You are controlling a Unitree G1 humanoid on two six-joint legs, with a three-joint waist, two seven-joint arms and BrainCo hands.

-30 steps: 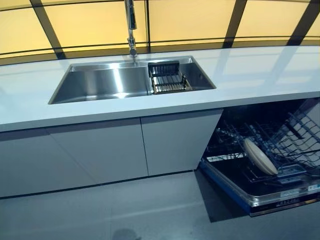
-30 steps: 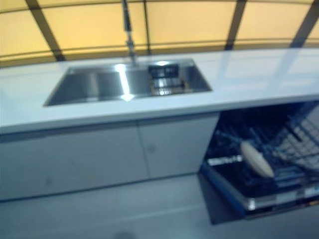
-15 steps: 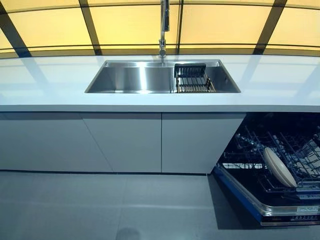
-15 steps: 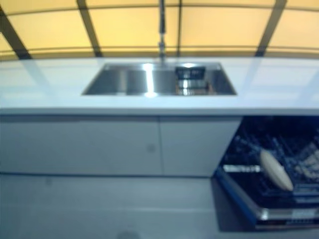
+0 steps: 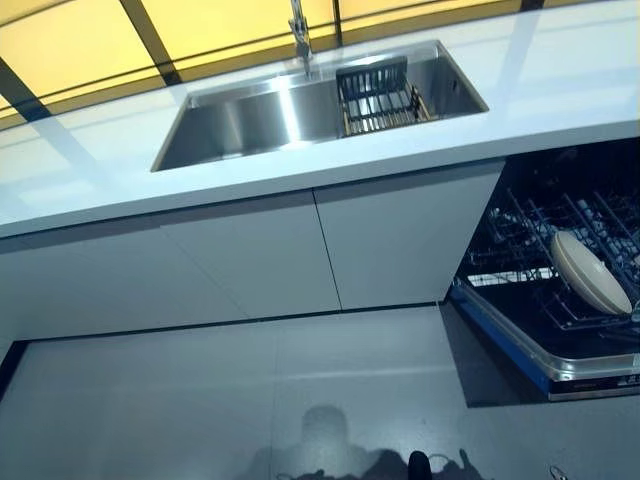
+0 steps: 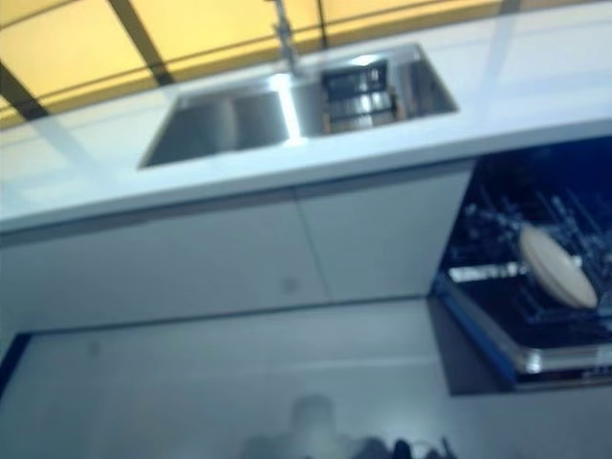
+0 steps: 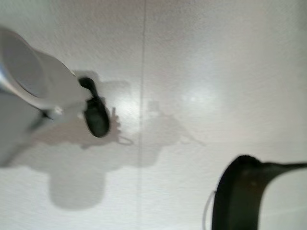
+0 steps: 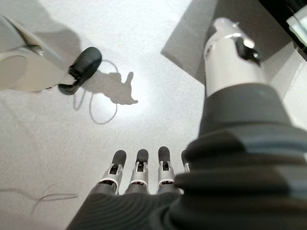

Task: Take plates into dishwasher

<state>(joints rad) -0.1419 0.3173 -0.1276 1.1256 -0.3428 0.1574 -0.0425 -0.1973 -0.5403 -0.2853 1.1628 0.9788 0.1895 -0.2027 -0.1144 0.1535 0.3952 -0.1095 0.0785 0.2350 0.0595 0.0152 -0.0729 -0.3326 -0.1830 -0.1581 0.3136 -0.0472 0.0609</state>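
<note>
A cream plate (image 5: 590, 272) stands on edge in the lower rack (image 5: 520, 240) of the open dishwasher at the right, under the white counter (image 5: 560, 70). No plate shows on the counter or in the sink (image 5: 260, 115). Neither hand appears in the eye views. In the right wrist view my right hand (image 8: 139, 167) hangs over the floor, with its fingers and thumb (image 8: 229, 57) straight and nothing in it. Of my left hand (image 7: 240, 196) only a dark edge of its cover shows over the floor.
A dark wire drainer (image 5: 378, 95) sits in the right end of the sink, below the faucet (image 5: 299, 35). Grey cabinet doors (image 5: 250, 260) run under the counter. The dishwasher's lowered door (image 5: 540, 350) juts out over the grey floor (image 5: 250, 400) at the right.
The whole picture has swung and tilted, so the camera has moved. The plate stays in the same place in the rack and nothing else has shifted.
</note>
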